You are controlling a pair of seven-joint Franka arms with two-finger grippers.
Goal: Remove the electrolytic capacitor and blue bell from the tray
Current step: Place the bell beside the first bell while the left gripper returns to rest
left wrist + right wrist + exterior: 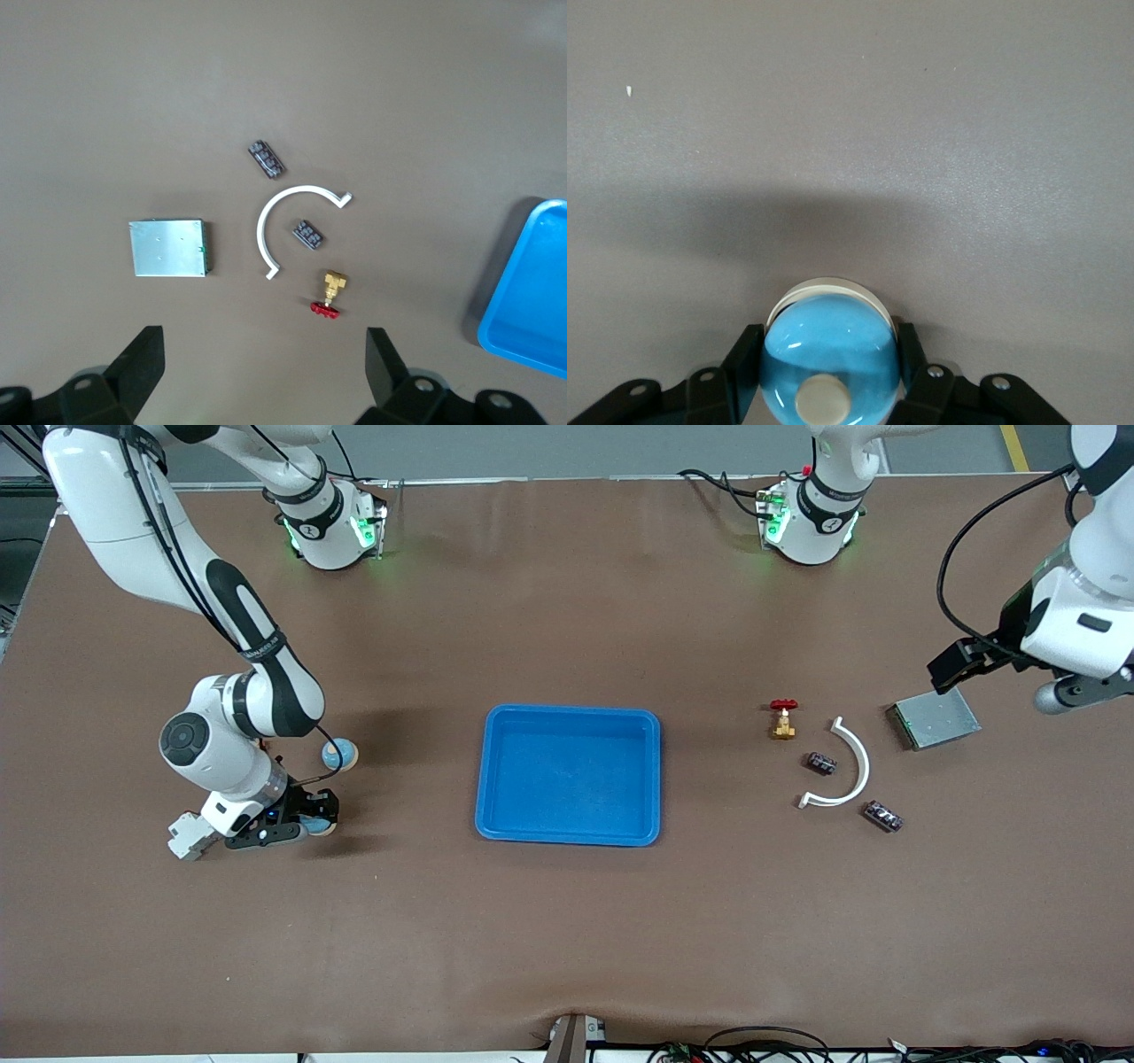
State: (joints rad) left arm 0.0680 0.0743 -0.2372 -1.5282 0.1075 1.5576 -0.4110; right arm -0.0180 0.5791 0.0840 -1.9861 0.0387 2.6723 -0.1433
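My right gripper (314, 815) is low at the table near the right arm's end, shut on a blue bell (828, 354) with a cream button on top; its fingers (744, 350) press both sides. A second blue bell (339, 755) stands just beside it, farther from the front camera. Two small dark capacitors (821, 763) (882, 815) lie toward the left arm's end and also show in the left wrist view (307, 235) (267, 158). My left gripper (948, 669) (263, 367) is open and empty, up in the air over the table beside a metal box.
A blue tray (496, 815) sits mid-table; its corner shows in the left wrist view (532, 310). Near the capacitors lie a white curved strip (855, 766), a brass valve with a red handle (783, 719) and a flat metal box (935, 720).
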